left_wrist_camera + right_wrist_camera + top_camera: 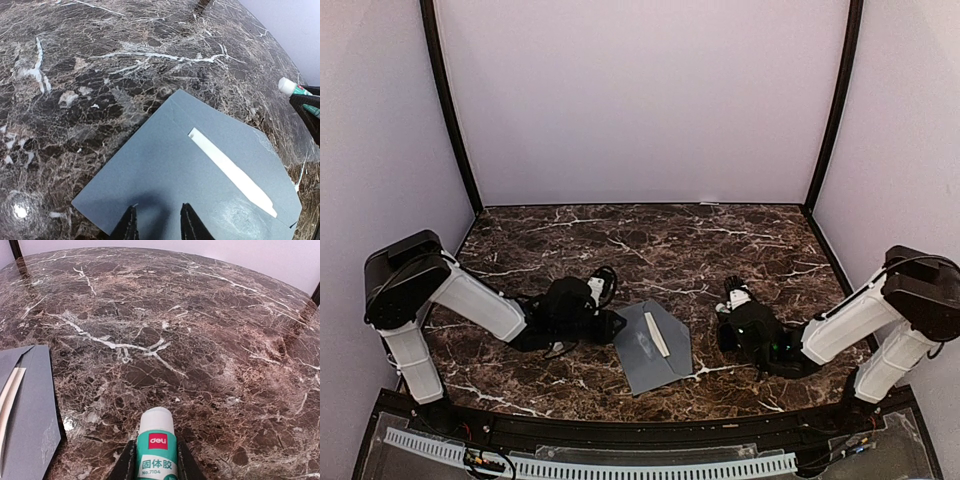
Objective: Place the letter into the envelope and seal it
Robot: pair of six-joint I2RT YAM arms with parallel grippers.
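The grey-blue envelope (653, 352) lies flat on the marble table between the two arms. A narrow cream-white strip of the letter (232, 172) shows along the envelope's (165, 165) mouth; the rest of the sheet is hidden inside. The flap lies on the far side of that strip. My left gripper (157, 222) hovers over the envelope's near-left edge, its jaws a little apart with nothing between them. To the right of the envelope, my right gripper (156, 460) is shut on a white-and-green glue stick (156, 440), white cap pointing forward and low over the table.
Brown marble tabletop (650, 240) with pale walls behind and at both sides, and black corner posts. The glue stick (292, 88) and right gripper (740, 315) sit close to the envelope's right corner. The left gripper (608, 325) rests by its left edge.
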